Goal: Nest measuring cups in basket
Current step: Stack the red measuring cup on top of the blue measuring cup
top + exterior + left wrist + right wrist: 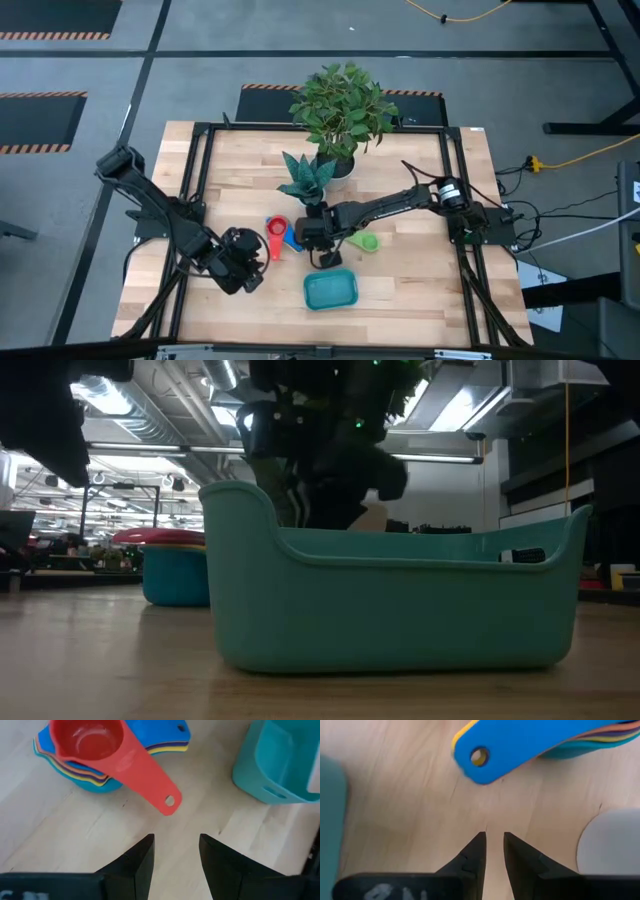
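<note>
Both hands, left (176, 855) and right (493, 851), hang empty (fingers apart) near the stacked measuring cups (95, 755), seemingly beside the basket (330, 290).

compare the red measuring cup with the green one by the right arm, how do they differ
The red measuring cup sits on top of a nested stack; the green measuring cup lies alone on the table. The red cup is on the left tool's side, the green under the right arm. Neither is in the basket yet.
</note>
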Robot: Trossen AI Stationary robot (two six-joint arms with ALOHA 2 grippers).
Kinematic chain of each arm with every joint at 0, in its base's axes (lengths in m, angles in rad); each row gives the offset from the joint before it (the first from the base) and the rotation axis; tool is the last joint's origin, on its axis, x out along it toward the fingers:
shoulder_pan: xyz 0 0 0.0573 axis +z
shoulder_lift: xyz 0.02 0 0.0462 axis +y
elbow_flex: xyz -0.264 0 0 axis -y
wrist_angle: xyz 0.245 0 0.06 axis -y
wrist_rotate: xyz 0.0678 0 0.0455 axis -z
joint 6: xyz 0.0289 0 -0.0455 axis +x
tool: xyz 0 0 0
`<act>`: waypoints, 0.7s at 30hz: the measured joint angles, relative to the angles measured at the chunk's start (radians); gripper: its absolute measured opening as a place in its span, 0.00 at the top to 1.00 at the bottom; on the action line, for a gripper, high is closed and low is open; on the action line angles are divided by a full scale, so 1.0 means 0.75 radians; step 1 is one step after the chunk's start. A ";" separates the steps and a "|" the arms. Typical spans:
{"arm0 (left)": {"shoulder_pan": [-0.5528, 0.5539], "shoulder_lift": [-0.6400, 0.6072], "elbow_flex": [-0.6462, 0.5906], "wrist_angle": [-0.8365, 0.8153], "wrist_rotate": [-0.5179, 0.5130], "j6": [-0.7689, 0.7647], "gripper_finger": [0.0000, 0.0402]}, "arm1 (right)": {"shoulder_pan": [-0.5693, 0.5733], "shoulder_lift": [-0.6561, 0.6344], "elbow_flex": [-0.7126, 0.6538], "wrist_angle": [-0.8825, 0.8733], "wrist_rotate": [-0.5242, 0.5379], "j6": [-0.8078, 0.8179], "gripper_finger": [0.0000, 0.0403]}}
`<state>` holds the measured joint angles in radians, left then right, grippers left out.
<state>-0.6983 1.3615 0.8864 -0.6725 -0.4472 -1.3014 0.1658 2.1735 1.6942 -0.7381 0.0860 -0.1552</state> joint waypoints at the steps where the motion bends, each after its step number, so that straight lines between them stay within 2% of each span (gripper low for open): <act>1: 0.001 0.011 0.000 -0.001 0.001 -0.008 0.63 | -0.002 0.000 -0.013 0.028 0.000 0.006 0.82; 9: 0.024 0.172 0.000 0.000 0.006 -0.029 0.63 | -0.007 0.000 -0.088 0.152 0.000 -0.003 0.82; 13: 0.071 0.244 0.000 -0.001 0.006 -0.033 0.63 | -0.008 0.000 -0.141 0.288 0.000 -0.004 0.82; 21: 0.193 0.272 0.000 0.033 0.006 -0.037 0.63 | -0.008 0.000 -0.173 0.431 0.001 -0.003 0.82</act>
<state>-0.5534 1.5654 0.8864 -0.6481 -0.4427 -1.3289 0.1601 2.1735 1.5642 -0.4150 0.0865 -0.1577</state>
